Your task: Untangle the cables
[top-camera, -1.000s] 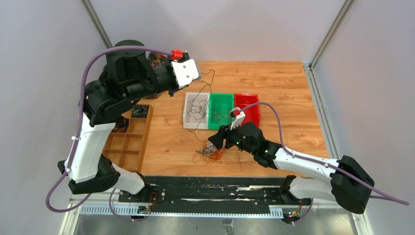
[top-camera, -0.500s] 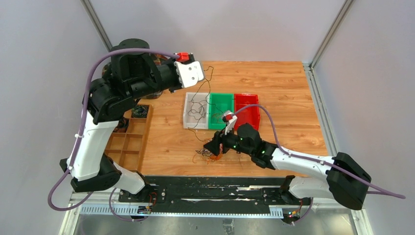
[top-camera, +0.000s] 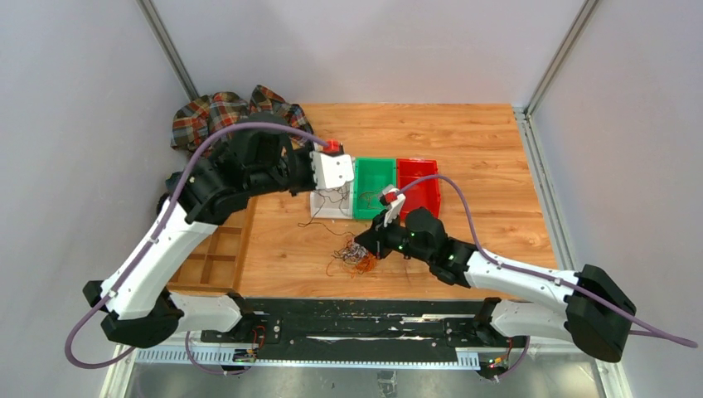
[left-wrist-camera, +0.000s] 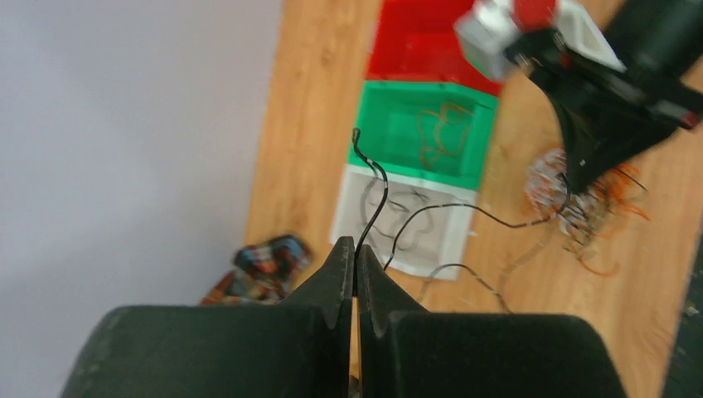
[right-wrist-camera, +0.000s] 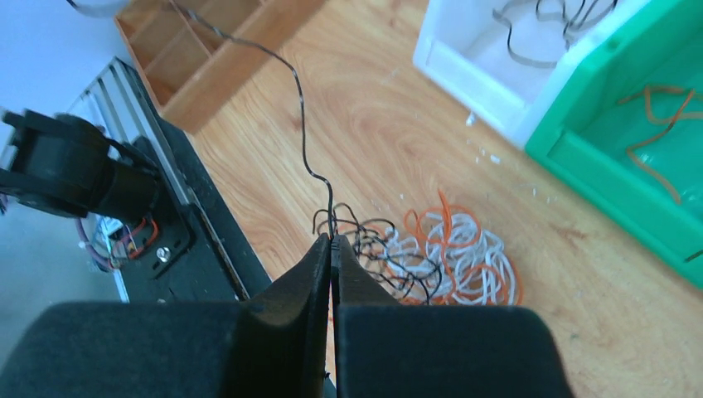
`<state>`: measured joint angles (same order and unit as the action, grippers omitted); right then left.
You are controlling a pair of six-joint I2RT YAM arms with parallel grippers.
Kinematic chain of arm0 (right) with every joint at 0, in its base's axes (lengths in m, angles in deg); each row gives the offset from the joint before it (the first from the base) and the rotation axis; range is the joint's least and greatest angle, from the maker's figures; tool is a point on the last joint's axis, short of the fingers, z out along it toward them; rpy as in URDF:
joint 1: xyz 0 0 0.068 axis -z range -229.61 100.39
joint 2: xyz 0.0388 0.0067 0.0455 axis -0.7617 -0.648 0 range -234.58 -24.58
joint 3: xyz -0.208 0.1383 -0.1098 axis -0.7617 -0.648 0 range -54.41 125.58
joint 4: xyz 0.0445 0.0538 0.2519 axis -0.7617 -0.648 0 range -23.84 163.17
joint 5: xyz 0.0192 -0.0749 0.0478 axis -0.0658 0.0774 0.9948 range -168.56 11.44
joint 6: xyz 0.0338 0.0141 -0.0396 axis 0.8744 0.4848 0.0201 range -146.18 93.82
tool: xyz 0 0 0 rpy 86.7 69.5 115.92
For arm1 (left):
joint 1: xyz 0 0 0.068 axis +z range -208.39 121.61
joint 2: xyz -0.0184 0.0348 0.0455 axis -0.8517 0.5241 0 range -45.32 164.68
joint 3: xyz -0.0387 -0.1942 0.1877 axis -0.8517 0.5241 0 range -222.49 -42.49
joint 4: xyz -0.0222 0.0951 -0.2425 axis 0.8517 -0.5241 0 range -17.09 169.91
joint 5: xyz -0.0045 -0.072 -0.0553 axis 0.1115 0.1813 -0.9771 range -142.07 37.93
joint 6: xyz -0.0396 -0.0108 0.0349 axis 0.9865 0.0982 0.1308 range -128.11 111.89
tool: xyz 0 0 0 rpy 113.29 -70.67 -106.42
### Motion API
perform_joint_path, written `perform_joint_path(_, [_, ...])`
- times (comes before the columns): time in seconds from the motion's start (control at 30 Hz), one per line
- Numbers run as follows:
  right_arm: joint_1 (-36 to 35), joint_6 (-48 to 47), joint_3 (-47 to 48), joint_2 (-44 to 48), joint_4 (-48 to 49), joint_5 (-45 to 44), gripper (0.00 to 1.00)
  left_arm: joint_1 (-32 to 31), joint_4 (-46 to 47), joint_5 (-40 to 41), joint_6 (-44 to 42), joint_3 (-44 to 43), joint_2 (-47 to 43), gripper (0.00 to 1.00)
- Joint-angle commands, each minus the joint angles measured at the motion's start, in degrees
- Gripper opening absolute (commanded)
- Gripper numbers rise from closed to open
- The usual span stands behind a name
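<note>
The cables form a small tangle of black, orange and white wires (top-camera: 355,257) on the wooden table, also in the right wrist view (right-wrist-camera: 452,249). My right gripper (right-wrist-camera: 332,240) is shut on a black cable over the tangle (top-camera: 367,246). That cable (right-wrist-camera: 303,124) runs up and away to the left. Over the white bin hovers my left gripper (top-camera: 336,184), shut (left-wrist-camera: 356,253) on the same thin black cable (left-wrist-camera: 373,199), which curls up from its tips. A black strand (left-wrist-camera: 497,220) leads from there to the tangle (left-wrist-camera: 580,203).
White bin (left-wrist-camera: 348,207) with black wires, green bin (top-camera: 377,178) with orange wires and red bin (top-camera: 419,191) stand side by side mid-table. A wooden compartment tray (top-camera: 211,257) lies at the left edge. A plaid cloth (top-camera: 224,112) sits at the back left.
My left arm has swung down and forward from the back to just over the white bin, uncovering the plaid cloth. My right gripper has shut on a black cable.
</note>
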<state>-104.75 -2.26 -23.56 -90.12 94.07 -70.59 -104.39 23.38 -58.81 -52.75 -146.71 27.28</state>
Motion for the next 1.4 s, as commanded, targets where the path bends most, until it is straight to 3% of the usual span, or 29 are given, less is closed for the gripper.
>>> perform_joint_path(0.0, [-0.77, -1.66, 4.34, 3.55, 0.13, -3.59, 0.01, -0.5, 5.25, -4.62, 5.4, 13.5, -6.2, 0.01])
perform_joint_path(0.23, [-0.59, -0.14, 5.59, 4.11, 3.36, -2.26, 0.01, -0.5, 15.02, -8.79, 8.62, 33.03, -13.96, 0.04])
perform_joint_path(0.4, [-0.6, 0.24, 5.76, 4.14, 5.24, -1.55, 0.01, -0.5, 16.5, -13.64, 6.82, 38.46, -16.08, 0.12])
perform_joint_path(0.73, [-0.64, 0.01, 7.34, 4.17, 5.29, 1.47, 0.01, -0.5, 23.42, -12.08, 7.67, 40.93, -13.44, 0.33])
perform_joint_path(1.07, [-0.63, 0.24, 7.6, 4.05, 5.81, 2.67, 0.01, -0.5, 16.82, -15.72, 1.07, 40.11, -11.34, 0.49])
perform_joint_path(1.37, [-0.63, 0.24, 8.29, 3.85, 5.81, 3.85, 0.0, -0.5, 15.74, -15.92, -1.53, 40.0, -10.81, 0.51])
